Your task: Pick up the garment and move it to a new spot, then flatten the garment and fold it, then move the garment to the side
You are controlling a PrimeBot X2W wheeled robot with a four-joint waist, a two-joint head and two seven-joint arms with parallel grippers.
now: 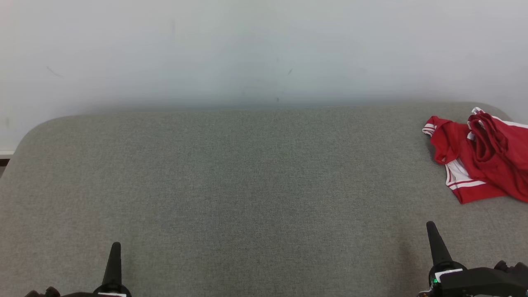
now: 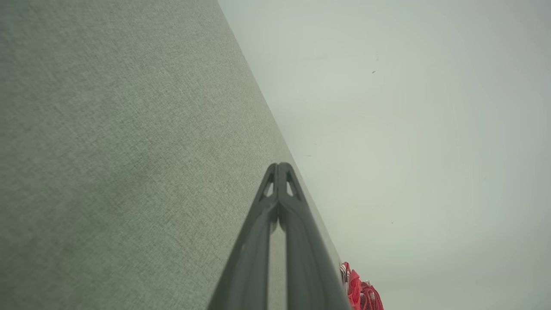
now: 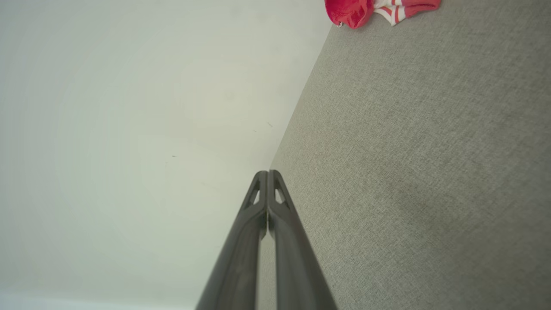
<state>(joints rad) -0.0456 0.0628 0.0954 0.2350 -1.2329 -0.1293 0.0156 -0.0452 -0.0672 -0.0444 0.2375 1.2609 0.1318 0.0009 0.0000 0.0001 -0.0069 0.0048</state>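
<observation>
At the far right corner of the surface (image 1: 247,173), one red garment (image 1: 482,161) with white trim lies in a rumpled heap, neither flat nor folded, so the scene fits either the pick-up or the flattening at a new spot. Along the near edge the left tool (image 1: 116,247) and the right tool (image 1: 431,226), two in all, sit closed on nothing. Either way, I judge the nearer right tool must open and reach the heap.
</observation>
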